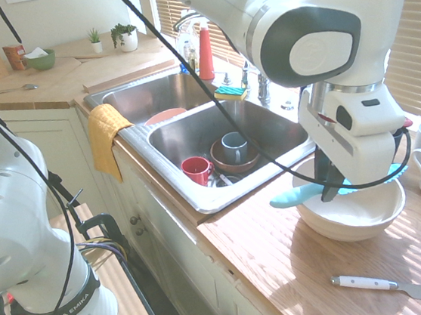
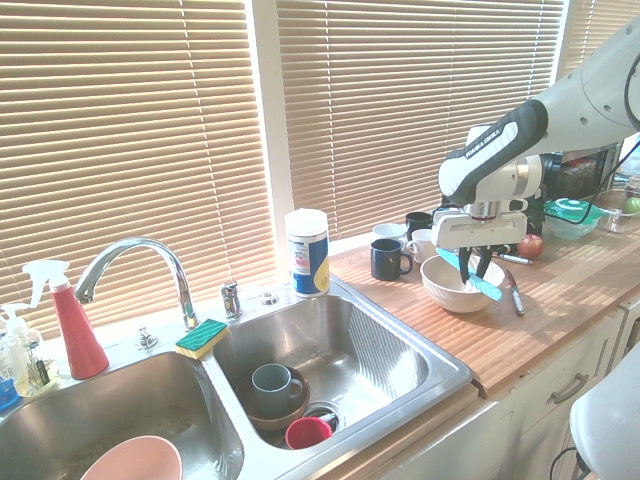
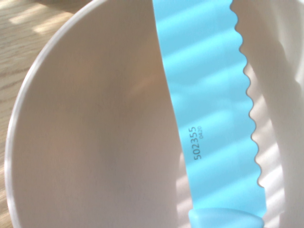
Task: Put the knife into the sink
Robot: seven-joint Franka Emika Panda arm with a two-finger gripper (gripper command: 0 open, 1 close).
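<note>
A white robot arm reaches down at the right of the frame, its fingers (image 1: 328, 184) pinching the turquoise plastic knife (image 1: 300, 196) at mid-length. The knife lies across the rim of a white bowl (image 1: 352, 219) on the wooden table (image 1: 299, 269), its rounded end pointing left toward the sink (image 1: 192, 133). Close up, the serrated blade (image 3: 213, 104) shows small printed digits. The steel sink, centre left, holds a red cup (image 1: 197, 170) and a grey mug (image 1: 233, 147) inside a brown bowl (image 1: 222, 162). A white-handled knife (image 1: 396, 287) lies at the lower right.
</note>
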